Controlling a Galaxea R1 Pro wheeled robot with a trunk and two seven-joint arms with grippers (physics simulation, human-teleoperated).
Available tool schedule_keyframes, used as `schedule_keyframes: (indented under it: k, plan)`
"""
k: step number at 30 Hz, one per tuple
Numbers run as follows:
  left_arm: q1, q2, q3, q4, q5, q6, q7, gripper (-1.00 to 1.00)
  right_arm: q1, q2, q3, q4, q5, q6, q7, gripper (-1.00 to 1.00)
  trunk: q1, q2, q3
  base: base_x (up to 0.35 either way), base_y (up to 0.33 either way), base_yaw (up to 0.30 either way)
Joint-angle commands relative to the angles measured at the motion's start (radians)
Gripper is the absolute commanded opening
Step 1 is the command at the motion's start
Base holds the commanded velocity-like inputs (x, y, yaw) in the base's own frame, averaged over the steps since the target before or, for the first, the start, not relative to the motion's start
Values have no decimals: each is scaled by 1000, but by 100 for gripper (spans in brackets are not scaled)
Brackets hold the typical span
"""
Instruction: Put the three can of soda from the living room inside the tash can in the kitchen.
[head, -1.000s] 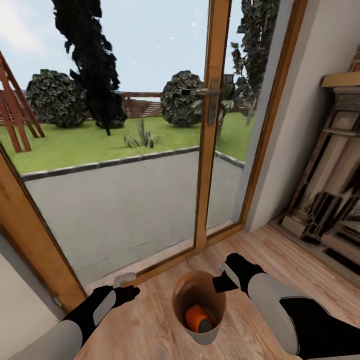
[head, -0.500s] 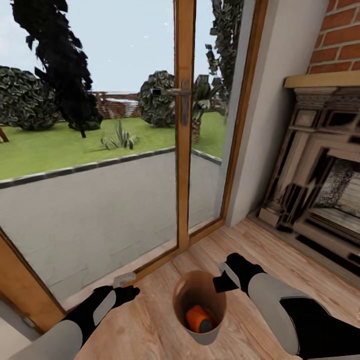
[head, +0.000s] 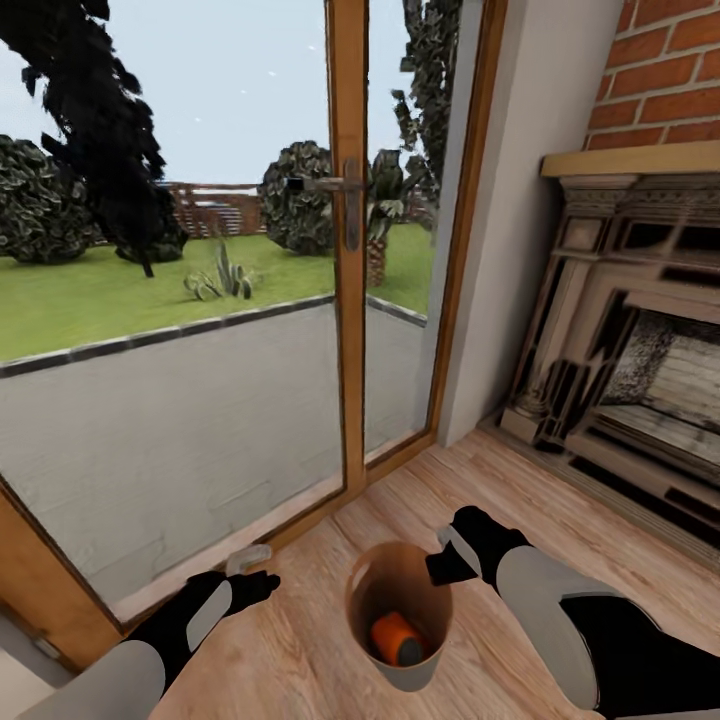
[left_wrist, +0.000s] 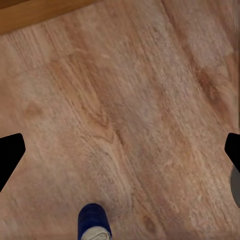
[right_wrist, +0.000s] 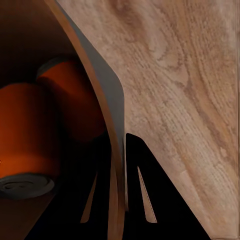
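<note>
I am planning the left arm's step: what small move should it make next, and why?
Probably bring the left gripper toward the dark blue can on the wood floor. Its jaws stand wide open and empty, while two orange cans already lie in the trash can, whose rim the right gripper clamps.

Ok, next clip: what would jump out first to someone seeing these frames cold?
Probably the trash can on the wood floor between the arms, with the right gripper clamped on its rim and orange soda cans lying inside. Behind it, a big glass door looks out on a lawn, with a brick fireplace to the right. A dark blue can lies on the floor below the left gripper.
</note>
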Motion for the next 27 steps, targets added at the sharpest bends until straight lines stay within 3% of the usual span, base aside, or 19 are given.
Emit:
schedule_keyframes:
  k: [1,17,27]
  plan:
    - [0,0,0,0,0,0,0,100,0,0,-9,0,-12,1,7,-100,0,0,0,-59,21,-204]
    - [0,0,0,0,-1,0,0,100,0,2,-8,1,-13,1,7,-100,0,0,0,-9,3,-208]
    - [0,-1,-1,0,-1,0,0,100,0,2,-8,1,-13,1,7,-100,0,0,0,-36,29,-32]
